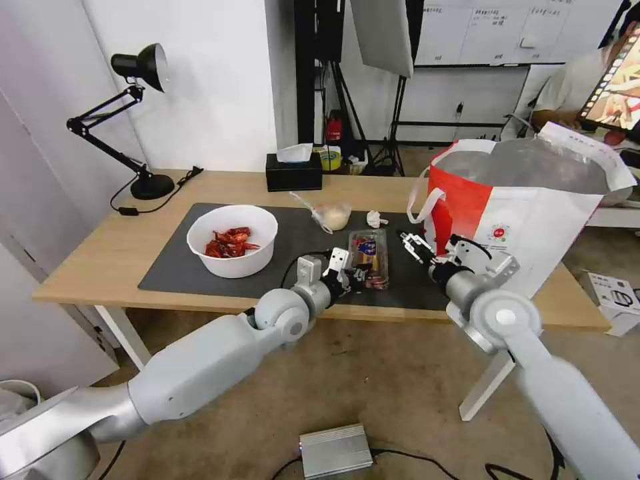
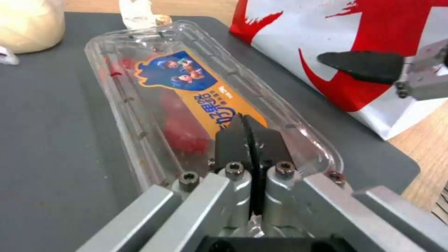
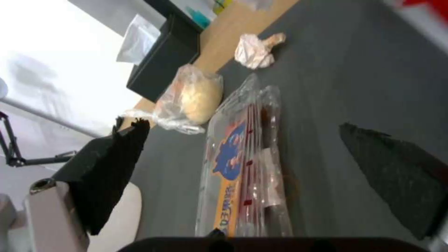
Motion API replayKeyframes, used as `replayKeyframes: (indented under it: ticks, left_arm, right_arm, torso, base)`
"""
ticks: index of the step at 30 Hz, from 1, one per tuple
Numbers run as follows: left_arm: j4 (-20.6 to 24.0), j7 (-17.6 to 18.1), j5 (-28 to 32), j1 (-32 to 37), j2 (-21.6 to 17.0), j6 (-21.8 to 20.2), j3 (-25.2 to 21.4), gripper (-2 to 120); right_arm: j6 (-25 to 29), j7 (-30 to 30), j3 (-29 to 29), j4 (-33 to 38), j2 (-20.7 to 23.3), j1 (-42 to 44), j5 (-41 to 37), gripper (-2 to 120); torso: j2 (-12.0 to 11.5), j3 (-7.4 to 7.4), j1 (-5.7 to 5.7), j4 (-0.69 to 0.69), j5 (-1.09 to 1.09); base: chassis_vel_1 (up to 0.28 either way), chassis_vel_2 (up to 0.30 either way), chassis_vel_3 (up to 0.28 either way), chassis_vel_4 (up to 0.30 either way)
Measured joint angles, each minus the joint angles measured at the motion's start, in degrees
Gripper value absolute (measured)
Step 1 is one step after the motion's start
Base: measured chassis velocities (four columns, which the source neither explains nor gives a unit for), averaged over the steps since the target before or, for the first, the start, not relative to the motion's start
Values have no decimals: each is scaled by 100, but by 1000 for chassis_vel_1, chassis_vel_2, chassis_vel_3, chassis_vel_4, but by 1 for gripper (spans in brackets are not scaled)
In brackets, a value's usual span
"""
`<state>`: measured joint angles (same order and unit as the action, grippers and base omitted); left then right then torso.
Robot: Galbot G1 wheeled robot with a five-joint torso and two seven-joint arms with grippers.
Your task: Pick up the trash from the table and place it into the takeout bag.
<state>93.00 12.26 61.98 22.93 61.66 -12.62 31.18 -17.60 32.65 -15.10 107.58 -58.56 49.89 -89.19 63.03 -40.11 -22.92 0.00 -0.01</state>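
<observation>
Left gripper (image 2: 252,136) pressed together w/ tray (image 2: 187,94) edge pinched; right gripper (image 3: 261,164) spread wide beside it. Tray label legible via left wrist.

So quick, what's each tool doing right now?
Left tool: closed, pinching the near end of the clear plastic tray.
Right tool: open, holding nothing, beside the takeout bag.

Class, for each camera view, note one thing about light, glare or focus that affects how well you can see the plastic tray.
Head view: even room light, tray small but clear on the mat. Left wrist view: soft glare on the tray's lid, label readable, the left pincer shut at its near end. Right wrist view: the wall is washed out, the tray slightly soft, the right pincer's fingers dark and blurred.
</observation>
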Motion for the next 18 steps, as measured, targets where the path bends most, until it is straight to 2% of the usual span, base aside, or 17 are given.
replayKeyframes:
  ticks: [18]
  left_arm:
    - [99, 132, 81, 29, -26, 5, -59, 0]
  right_arm:
    - [-361, 133, 357, -747, -625, -533, 364, 100]
  torso:
    - [0, 0, 0, 0, 0]
  base:
    - [0, 0, 0, 0]
